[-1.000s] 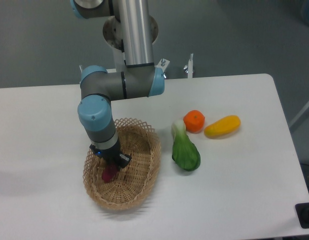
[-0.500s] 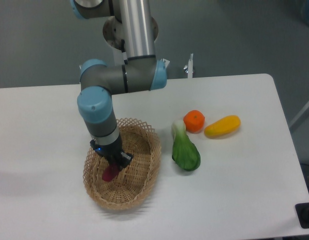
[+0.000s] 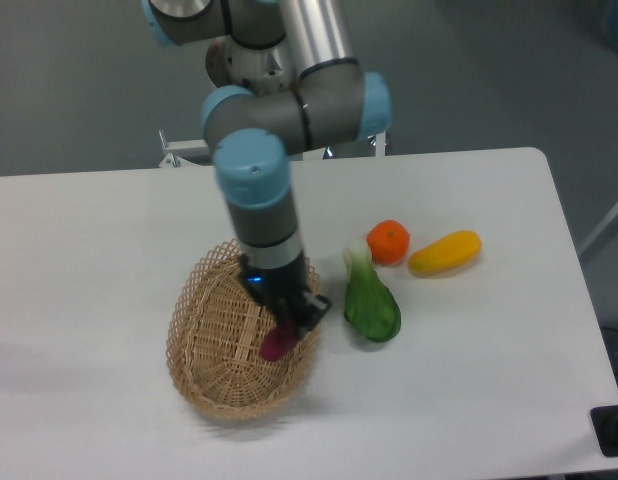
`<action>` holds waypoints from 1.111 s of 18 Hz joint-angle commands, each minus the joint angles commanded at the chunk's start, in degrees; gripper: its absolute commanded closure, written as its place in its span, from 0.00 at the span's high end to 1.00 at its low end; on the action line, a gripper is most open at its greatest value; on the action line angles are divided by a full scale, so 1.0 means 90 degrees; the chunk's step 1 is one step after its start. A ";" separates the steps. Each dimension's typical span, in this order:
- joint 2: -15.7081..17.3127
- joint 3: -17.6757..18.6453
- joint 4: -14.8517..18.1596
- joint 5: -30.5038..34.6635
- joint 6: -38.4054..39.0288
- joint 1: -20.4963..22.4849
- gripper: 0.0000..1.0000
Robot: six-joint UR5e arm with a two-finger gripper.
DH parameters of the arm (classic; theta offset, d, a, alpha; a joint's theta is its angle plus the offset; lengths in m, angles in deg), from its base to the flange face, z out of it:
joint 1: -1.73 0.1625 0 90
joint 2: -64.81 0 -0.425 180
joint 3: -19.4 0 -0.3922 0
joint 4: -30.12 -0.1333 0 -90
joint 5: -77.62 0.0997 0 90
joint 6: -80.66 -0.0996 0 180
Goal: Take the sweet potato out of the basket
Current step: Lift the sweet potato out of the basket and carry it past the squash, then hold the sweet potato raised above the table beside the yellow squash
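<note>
Sweet potato point(image 3: 278, 343), small magenta tuber, tapered, pinched in my gripper point(image 3: 292, 325) over the right inner side of the basket point(image 3: 214, 340), basket oval tan wicker, I see nothing else inside it, bok choy point(image 3: 370, 299) just right of basket.

Woven wicker basket point(image 3: 214, 345), matt table point(image 3: 489, 380)

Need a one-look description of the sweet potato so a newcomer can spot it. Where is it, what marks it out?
Start at the oval tan woven wicker basket on the left of the white table. Over its right rim, the black gripper holds a small magenta sweet potato in its fingers. It is the only purple-red item; the other produce, orange, yellow and green, lies to the right, outside the basket.
</note>
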 joint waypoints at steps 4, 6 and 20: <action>0.0000 -0.0626 0.0704 -0.0441 -0.0907 0.0792 0.25; 0.0000 -0.0763 0.0764 -0.0529 -0.1269 0.1094 0.25; -0.0254 -0.1028 0.0540 -0.0666 -0.2736 0.2063 0.25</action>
